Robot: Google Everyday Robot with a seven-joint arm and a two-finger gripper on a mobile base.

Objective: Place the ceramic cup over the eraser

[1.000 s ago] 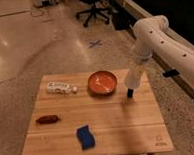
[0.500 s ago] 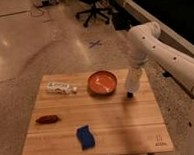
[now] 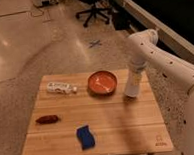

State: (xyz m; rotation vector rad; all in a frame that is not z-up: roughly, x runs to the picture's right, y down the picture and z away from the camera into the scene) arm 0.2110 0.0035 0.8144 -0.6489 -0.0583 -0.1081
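My gripper hangs at the end of the white arm over the right part of the wooden table, just right of the orange bowl. At its lower end there is a small white tapered shape. I cannot tell whether it is all gripper or where the gripper ends, nor whether it reaches down to the table top. The eraser is hidden; no dark block shows at that spot or elsewhere on the table.
An orange bowl with a pale piece in it stands at the back middle. A white bottle lies at the back left, a dark red object at the left, a blue wavy-edged piece at the front. An office chair stands behind the table.
The arm has come lower over the table. The dark block seen under the gripper a second ago no longer shows; the white tapered shape is in front of it.
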